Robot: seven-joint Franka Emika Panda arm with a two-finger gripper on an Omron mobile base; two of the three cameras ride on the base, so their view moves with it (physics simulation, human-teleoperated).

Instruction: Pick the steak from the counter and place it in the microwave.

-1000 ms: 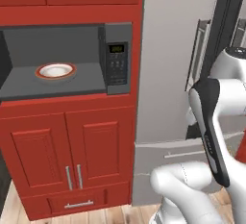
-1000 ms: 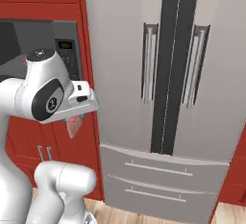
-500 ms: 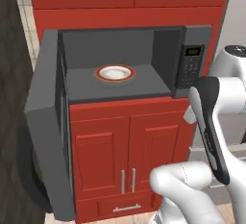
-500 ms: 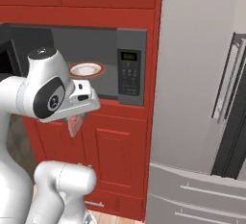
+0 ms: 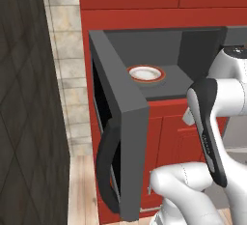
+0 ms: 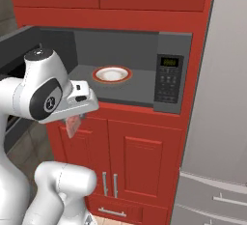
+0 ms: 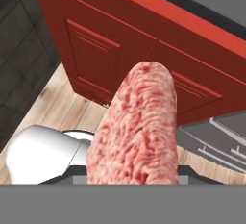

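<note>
steak still clamped in the closed end effector, open microwave now nearer after the base's drive

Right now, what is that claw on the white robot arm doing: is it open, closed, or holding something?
Gripper: closed on the flat pinkish-red slab of raw steak, which hangs below the hand, in front of the red cabinet doors.

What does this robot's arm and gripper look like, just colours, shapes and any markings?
The arm is glossy white with rounded, bulbous segments. A round dark grey cap with a small white logo sits on one joint, and a small dark disc tops the joint above it. In the left base view a long dark grey strip runs along one white link. The gripper hangs from a boxy white hand with a small dark patch on top.
</note>
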